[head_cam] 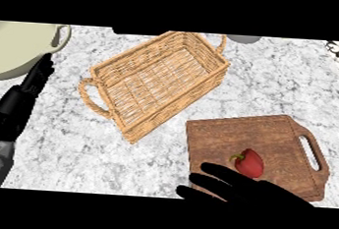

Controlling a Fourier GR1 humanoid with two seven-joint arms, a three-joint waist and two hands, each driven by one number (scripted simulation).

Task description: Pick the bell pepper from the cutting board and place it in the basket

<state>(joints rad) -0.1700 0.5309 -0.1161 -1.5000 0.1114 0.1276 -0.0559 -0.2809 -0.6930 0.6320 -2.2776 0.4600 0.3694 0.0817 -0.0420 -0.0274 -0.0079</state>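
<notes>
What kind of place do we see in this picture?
Most likely a kitchen counter. A speckled stone worktop carries a wooden cutting board with a red bell pepper on it, a wicker basket beside it, and a pale pot at the far left.

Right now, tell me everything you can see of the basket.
The basket is a rectangular, light tan wicker one with a loop handle at each short end. It stands upright and open-topped on the speckled counter, turned diagonally in the view, with nothing visible inside. Its near corner lies close to the wooden cutting board, though they do not touch. Neither hand touches it; the bell pepper lies on the board.
</notes>
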